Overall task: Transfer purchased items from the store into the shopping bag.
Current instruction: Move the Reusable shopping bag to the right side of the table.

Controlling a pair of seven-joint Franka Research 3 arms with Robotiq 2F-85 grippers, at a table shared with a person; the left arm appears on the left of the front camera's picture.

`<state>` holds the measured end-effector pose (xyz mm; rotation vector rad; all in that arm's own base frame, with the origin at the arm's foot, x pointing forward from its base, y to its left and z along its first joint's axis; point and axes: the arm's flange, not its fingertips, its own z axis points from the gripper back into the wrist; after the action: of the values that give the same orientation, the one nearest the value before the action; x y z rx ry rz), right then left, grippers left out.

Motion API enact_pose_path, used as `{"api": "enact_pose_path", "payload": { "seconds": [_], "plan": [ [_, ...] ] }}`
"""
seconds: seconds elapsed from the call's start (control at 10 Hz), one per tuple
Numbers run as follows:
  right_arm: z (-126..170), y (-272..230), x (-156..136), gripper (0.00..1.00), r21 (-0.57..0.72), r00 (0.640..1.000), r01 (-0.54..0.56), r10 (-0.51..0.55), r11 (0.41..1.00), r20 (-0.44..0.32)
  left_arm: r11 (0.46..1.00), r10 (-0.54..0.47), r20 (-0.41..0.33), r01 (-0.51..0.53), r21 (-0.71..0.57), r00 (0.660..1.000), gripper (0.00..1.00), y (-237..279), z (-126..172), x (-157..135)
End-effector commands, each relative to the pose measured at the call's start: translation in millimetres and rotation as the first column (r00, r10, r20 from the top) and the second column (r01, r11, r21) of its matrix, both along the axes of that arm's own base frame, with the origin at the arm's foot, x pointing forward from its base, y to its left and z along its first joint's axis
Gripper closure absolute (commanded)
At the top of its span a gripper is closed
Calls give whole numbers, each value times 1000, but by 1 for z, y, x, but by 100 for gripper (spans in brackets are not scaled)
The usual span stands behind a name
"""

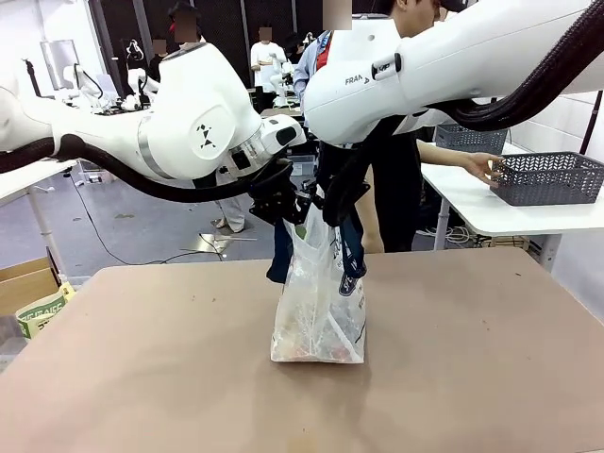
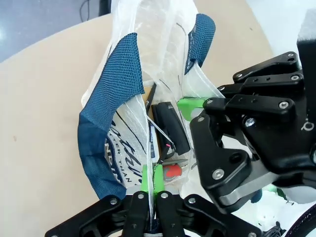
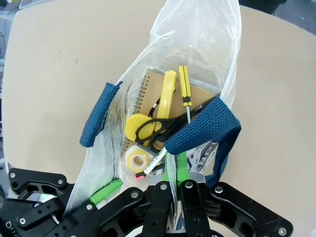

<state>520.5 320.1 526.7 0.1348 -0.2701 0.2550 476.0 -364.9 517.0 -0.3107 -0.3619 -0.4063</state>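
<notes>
Shopping bag (image 1: pixel 319 311), upright at centre frame on the table (image 1: pixel 132 359), mouth spread, with the purchased items (image 3: pixel 158 118) lying inside. Left of the mouth, the left gripper (image 1: pixel 294 209) is clamped tight on the thin plastic rim; right of it, the right gripper (image 1: pixel 332 209) pinches the rim beside a navy handle (image 3: pixel 205 128). Probable hazard: film slipping from either pinch, or an uneven pull between the arms, would tip the bag and spill its contents.
</notes>
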Motion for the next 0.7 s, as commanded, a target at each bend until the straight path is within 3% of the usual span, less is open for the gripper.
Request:
{"api": "enact_pose_path", "payload": {
  "seconds": [0.0, 0.6],
  "plan": [
    [0, 1, 3, 100, 40, 1000, -19, 19, 999, 7, 999, -25, 27, 26, -26, 999, 100, -5, 5, 3],
    [-1, 3, 3, 100, 54, 1000, -22, 22, 998, 6, 998, -42, 38, 43, -43, 998, 100, -5, 7, 1]
  ]
}}
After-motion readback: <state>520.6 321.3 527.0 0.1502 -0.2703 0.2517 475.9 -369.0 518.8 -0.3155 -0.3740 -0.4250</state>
